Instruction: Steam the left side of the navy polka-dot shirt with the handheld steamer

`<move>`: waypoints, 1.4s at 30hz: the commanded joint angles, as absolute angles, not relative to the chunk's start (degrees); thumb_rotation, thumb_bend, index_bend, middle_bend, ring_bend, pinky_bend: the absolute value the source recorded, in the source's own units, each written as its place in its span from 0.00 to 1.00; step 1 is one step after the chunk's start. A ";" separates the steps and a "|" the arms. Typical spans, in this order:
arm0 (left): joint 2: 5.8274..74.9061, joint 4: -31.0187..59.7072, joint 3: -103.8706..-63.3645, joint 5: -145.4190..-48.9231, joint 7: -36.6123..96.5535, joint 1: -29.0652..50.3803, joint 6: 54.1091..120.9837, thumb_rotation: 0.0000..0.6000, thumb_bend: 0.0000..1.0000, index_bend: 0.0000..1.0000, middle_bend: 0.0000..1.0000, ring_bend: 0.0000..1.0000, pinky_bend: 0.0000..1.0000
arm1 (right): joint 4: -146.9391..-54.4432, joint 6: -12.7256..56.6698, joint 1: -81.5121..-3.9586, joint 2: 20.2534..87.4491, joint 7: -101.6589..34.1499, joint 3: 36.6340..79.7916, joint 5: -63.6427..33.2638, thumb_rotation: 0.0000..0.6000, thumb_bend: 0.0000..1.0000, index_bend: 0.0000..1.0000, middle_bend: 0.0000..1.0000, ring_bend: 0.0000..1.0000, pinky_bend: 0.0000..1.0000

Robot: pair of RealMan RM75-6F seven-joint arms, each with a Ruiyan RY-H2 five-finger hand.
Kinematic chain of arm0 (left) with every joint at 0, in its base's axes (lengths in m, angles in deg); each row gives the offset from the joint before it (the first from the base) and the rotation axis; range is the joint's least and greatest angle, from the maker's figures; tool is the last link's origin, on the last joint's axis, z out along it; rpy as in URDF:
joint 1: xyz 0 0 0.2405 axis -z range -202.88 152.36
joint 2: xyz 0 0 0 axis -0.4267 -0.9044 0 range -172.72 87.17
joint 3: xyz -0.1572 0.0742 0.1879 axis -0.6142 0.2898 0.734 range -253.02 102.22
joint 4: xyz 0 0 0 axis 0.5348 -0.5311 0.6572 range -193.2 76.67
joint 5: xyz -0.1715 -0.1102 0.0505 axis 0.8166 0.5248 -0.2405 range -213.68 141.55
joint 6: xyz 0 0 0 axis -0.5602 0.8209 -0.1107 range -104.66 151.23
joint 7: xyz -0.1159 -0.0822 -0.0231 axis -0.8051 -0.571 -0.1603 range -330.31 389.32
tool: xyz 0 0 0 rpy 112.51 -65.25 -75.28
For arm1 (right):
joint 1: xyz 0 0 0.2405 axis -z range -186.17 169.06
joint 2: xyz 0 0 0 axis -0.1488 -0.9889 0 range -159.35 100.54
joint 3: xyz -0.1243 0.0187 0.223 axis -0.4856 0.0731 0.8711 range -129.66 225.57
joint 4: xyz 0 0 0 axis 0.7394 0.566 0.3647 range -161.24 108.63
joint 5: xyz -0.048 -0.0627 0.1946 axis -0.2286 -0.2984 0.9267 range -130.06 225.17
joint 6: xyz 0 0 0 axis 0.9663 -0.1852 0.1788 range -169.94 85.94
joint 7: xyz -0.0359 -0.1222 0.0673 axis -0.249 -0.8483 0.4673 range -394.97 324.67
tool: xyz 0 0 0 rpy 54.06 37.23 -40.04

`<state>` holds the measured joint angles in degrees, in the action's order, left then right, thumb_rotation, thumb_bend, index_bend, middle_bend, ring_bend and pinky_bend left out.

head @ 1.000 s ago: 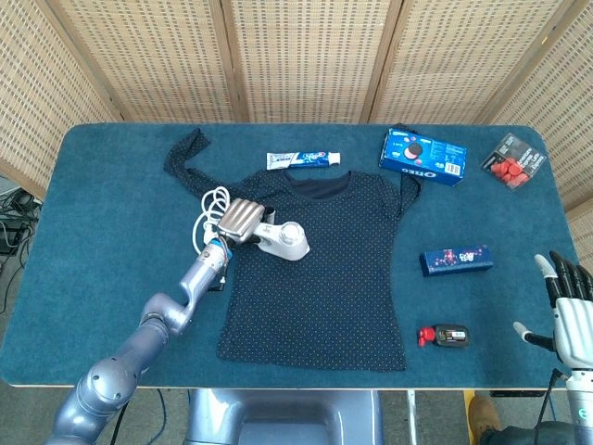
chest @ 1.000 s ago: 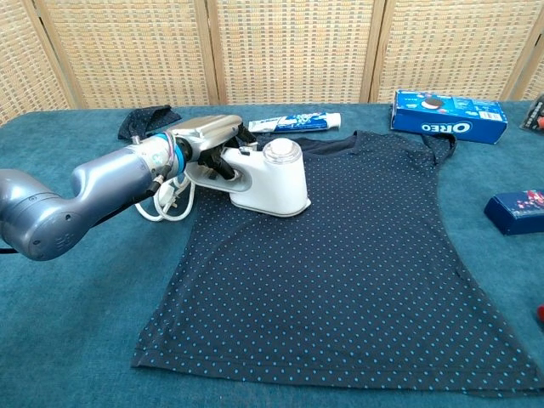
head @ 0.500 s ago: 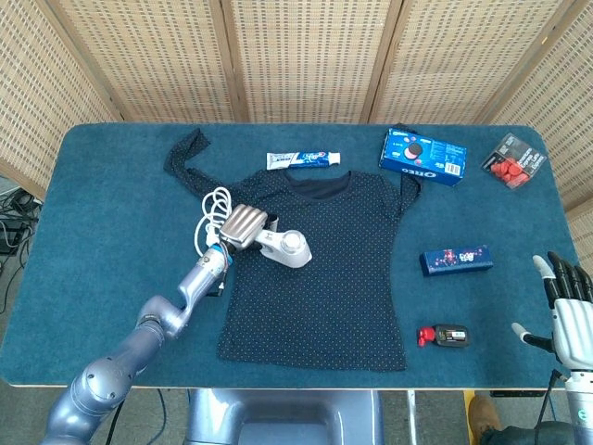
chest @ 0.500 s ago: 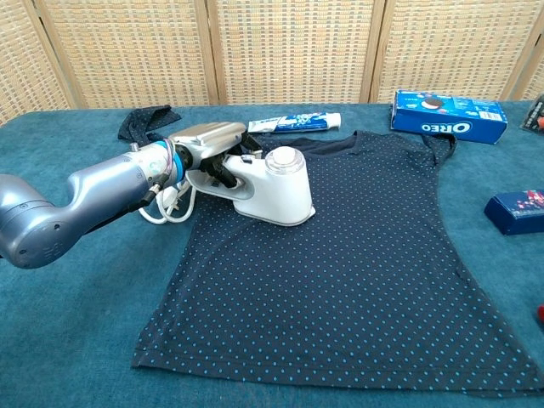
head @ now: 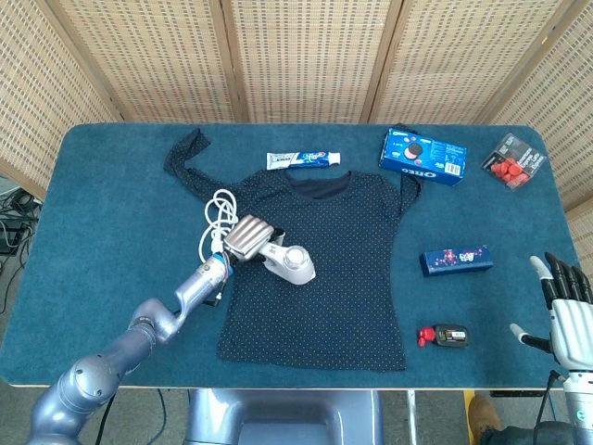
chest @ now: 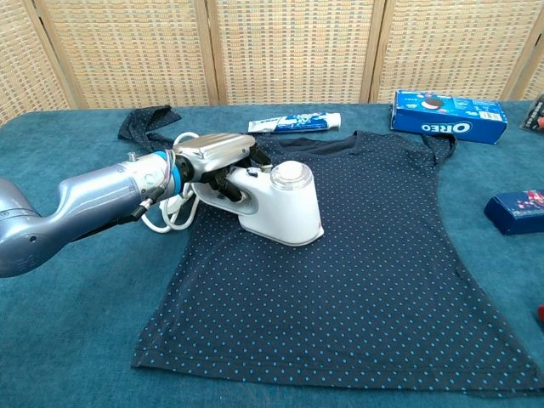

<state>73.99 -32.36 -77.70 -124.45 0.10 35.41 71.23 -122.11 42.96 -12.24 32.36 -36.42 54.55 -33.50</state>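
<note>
The navy polka-dot shirt (head: 324, 269) (chest: 357, 280) lies flat on the blue table, collar towards the back. My left hand (head: 245, 237) (chest: 212, 153) grips the handle of the white handheld steamer (head: 290, 263) (chest: 280, 204), whose base rests on the shirt's left side, below the shoulder. Its white cord (head: 217, 215) (chest: 170, 212) coils on the table beside the sleeve. My right hand (head: 569, 306) hovers at the table's front right corner, fingers spread, holding nothing; the chest view does not show it.
Along the back lie a toothpaste tube (head: 303, 159) (chest: 295, 122), an Oreo box (head: 422, 157) (chest: 449, 116) and a pack of red items (head: 511, 161). A blue box (head: 455, 260) (chest: 516, 211) and a small red-and-black device (head: 443, 336) sit right of the shirt.
My left hand has slid the steamer down the shirt's left side, towards the front edge and slightly to the right. The right hand has barely moved.
</note>
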 commanded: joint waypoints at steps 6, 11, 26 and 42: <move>70.90 -26.12 -75.22 -127.30 1.65 35.17 73.36 1.00 0.73 1.00 0.91 0.82 0.94 | -122.21 43.01 -12.24 32.34 -36.38 54.51 -33.62 1.00 0.00 0.03 0.00 0.00 0.00; 69.32 -22.29 -74.18 -128.82 3.63 34.78 75.49 1.00 0.73 1.00 0.91 0.82 0.94 | -122.26 43.13 -12.20 32.26 -36.22 54.51 -33.69 1.00 0.00 0.03 0.00 0.00 0.00; 66.00 -14.41 -71.18 -133.08 9.56 33.10 81.17 1.00 0.73 1.00 0.91 0.82 0.94 | -122.77 43.80 -11.95 31.92 -35.89 54.25 -34.62 1.00 0.00 0.03 0.00 0.00 0.00; 64.96 -9.06 -68.10 -137.49 12.53 31.96 85.08 1.00 0.73 1.00 0.91 0.82 0.94 | -123.06 44.42 -11.70 31.74 -35.79 54.09 -35.26 1.00 0.00 0.03 0.00 0.00 0.00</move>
